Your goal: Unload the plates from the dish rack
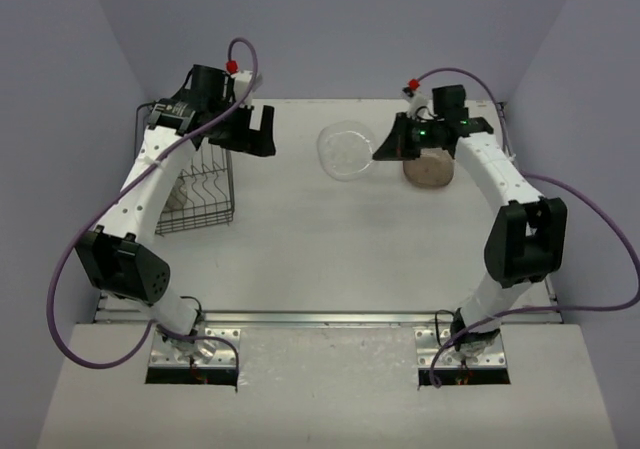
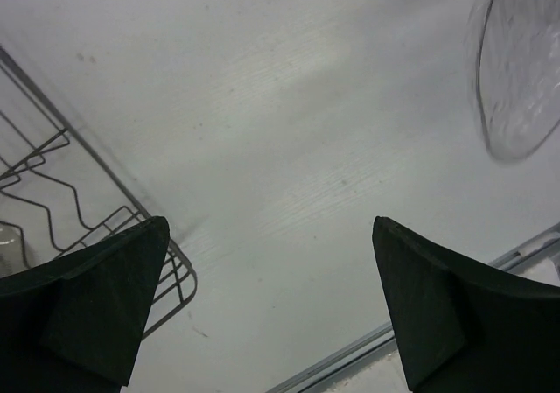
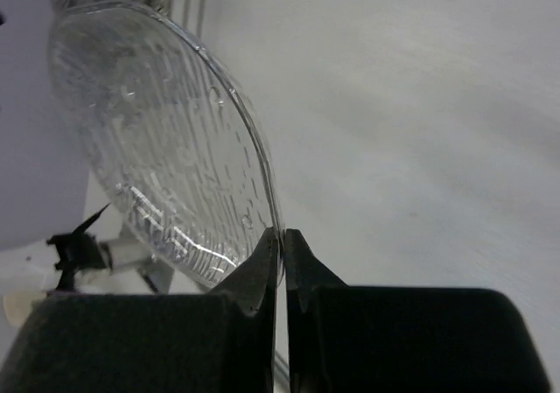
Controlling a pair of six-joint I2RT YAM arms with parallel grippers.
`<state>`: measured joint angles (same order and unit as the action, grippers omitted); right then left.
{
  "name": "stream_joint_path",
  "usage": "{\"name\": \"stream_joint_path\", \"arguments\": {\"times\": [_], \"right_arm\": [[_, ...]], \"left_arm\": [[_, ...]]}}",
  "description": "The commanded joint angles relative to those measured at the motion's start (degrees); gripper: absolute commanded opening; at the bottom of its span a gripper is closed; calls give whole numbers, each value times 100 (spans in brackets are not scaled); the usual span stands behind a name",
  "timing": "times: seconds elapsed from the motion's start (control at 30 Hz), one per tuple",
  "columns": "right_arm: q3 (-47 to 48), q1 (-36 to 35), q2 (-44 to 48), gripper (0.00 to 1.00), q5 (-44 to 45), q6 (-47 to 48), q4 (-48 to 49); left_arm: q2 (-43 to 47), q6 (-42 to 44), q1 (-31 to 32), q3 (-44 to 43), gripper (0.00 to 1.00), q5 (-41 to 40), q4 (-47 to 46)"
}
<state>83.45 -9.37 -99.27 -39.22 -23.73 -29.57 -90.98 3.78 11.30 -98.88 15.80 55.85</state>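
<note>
A see-through plate [image 1: 346, 151] hangs in the air over the middle back of the table, and my right gripper [image 1: 388, 149] is shut on its right rim. In the right wrist view the fingertips [image 3: 282, 235] pinch the ribbed clear plate [image 3: 157, 148] at its edge. A grey-brown plate [image 1: 428, 169] lies on the table under the right arm. The black wire dish rack [image 1: 200, 194] stands at the left, with a pale plate [image 1: 178, 191] half hidden inside it. My left gripper [image 1: 255, 129] hangs open and empty just right of the rack, over bare table [image 2: 271, 222]. Its view also shows the rack [image 2: 52, 200] and the clear plate [image 2: 521, 69].
The white table [image 1: 300, 249] ends in a metal rail at the near edge [image 1: 330, 319]. Purple cables loop out from both arms. Lilac walls close in the back and sides.
</note>
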Motion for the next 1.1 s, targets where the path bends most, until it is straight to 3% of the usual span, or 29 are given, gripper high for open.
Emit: {"name": "stream_joint_path", "arguments": {"times": [0.0, 0.13, 0.37, 0.77, 1.07], "right_arm": [[172, 1432, -88, 0, 427, 971, -313], [972, 2315, -993, 0, 728, 1603, -792], [2051, 2748, -2283, 0, 990, 2140, -1179], [2184, 2730, -2775, 0, 1234, 1572, -1203], [1993, 2672, -2756, 1, 1276, 1470, -1429]], "left_arm": [[317, -223, -366, 9, 100, -526, -294], [388, -319, -392, 9, 100, -815, -373], [491, -501, -409, 75, 100, -1223, -407], [503, -546, -498, 290, 100, -1259, -463], [493, -656, -673, 283, 100, -1816, -505]]}}
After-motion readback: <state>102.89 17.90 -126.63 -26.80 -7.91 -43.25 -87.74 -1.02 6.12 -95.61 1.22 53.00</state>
